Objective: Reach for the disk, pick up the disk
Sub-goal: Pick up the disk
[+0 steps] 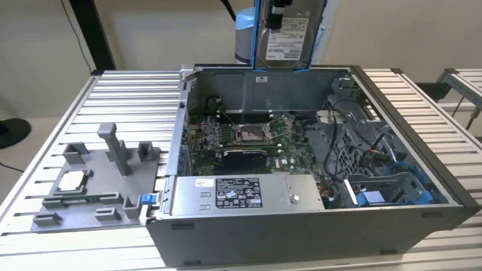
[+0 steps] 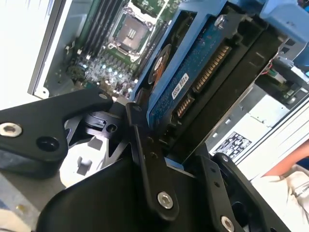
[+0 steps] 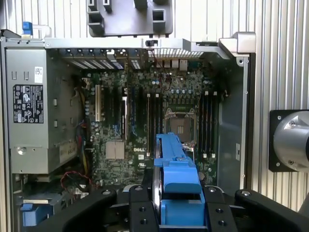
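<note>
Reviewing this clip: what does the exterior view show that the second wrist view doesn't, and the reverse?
Exterior view: the disk's white-labelled face, held upright above the open computer case, and the grey fixture plate on the table at the exterior view's left. Second wrist view: the disk's blue circuit-board side and connector edge, gripped between the black fingers of the gripper. Both share: the disk in its blue bracket, and the motherboard's empty processor socket.

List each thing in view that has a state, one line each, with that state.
disk: lifted above the computer case, held upright
gripper: shut on the disk
computer case: side open, motherboard exposed
processor socket: empty
grey fixture: on the table, silver chip lying in it
</note>
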`<state>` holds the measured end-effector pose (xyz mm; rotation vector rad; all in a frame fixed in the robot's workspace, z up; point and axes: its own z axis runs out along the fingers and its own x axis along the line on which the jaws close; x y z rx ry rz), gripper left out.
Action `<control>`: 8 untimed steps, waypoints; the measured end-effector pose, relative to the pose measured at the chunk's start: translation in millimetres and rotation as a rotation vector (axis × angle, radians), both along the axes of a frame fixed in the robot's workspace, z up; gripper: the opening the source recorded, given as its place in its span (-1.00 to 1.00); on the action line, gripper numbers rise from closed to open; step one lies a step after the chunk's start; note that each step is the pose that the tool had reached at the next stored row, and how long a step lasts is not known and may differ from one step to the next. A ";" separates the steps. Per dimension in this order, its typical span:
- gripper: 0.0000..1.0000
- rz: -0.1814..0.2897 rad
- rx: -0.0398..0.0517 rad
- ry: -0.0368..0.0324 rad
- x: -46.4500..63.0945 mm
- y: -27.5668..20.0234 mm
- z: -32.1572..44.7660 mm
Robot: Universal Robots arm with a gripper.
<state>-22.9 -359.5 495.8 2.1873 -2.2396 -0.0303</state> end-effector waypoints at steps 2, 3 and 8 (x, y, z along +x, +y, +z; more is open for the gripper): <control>-1.00 0.000 -0.0001 0.0000 4.1 0.0 0.0; -1.00 0.000 0.0000 0.0000 6.2 0.0 0.0; -1.00 0.000 -0.0001 0.0001 15.7 -0.1 0.0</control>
